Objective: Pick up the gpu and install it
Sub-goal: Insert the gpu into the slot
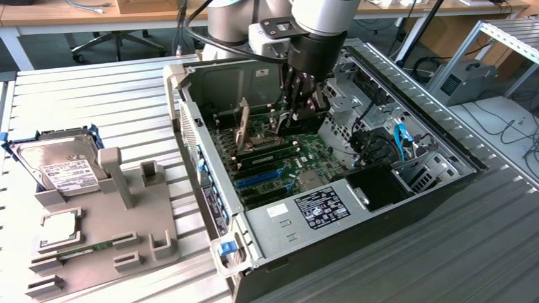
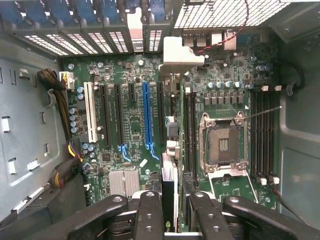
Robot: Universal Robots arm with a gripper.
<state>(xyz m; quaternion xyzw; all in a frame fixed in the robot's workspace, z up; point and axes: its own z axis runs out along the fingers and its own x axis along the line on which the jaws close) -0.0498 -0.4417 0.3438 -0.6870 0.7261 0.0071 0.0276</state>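
Fingers: my black fingertips [image 2: 148, 207] are pinched on the top edge of the gpu [image 2: 169, 150], which I hold on edge between them.
Gripper: my gripper [image 1: 296, 104] hangs inside the open computer case [image 1: 438, 189], low over the motherboard [image 1: 291, 158], the arm reaching in from the far side.
Gpu: in the wrist view the card runs edge-on away from me, its pale end bracket [image 2: 182, 55] pointing toward the rear slot openings of the case but still short of and above them; in the exterior view it is held upright above the board as a thin tan-and-green plate [image 1: 245, 126], to the exterior view's left of my fingers.
Slots: the card is held in line with the black expansion slot just beside the long blue slot [image 2: 146, 117]; the white slot [image 2: 90, 112] is further off. The card's edge connector is not yet in the slot.
Step in hand: as I judge it, pickup is done and I am still bringing the card to its slot.
What it calls for: lowering the card to its slot, then a straight, even press with the card kept square to the slot and the bracket snug against the rear wall; a tilt could jam the connector.
Around the case: the empty CPU socket [image 2: 222, 145] lies just beside the card; a hard drive [image 1: 52, 161] rests in the grey parts holder [image 1: 101, 233] on the slatted table, well apart.
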